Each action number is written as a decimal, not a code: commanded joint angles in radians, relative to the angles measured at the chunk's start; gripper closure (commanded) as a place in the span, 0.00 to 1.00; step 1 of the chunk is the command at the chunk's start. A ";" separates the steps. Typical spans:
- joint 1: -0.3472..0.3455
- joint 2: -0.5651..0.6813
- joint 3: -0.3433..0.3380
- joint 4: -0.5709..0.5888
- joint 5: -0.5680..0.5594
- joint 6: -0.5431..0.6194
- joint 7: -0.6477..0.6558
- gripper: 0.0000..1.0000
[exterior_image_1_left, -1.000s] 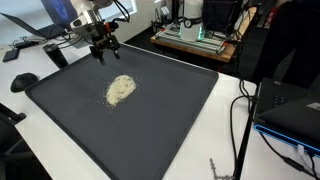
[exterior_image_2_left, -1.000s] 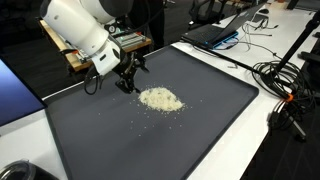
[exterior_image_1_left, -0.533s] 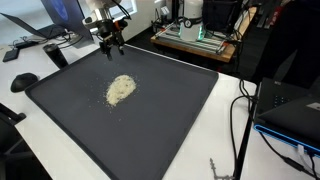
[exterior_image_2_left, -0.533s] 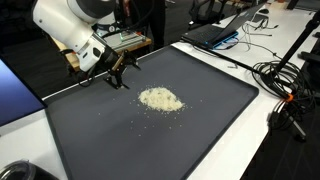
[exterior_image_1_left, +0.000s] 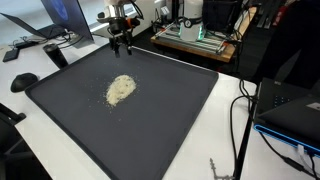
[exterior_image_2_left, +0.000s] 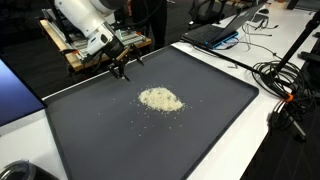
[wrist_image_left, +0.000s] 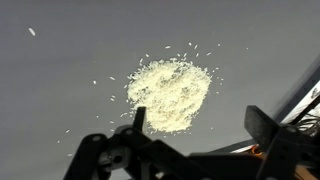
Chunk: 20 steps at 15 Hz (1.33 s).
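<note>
My gripper hangs over 1 edge of the dark mat, jaws spread wide and grasping nothing. The pile of pale grains lies on the mat near its middle, apart from my fingertips

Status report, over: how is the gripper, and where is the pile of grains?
Gripper open, empty, hovering near edge of dark mat. Pile of white grains on mat, apart from gripper. Only bare mat between them.
</note>
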 joint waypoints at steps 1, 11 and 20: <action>0.072 -0.104 0.030 -0.103 0.049 0.134 0.045 0.00; 0.221 -0.114 0.076 -0.143 -0.171 0.360 0.360 0.00; 0.282 -0.099 0.027 -0.165 -0.608 0.408 0.700 0.00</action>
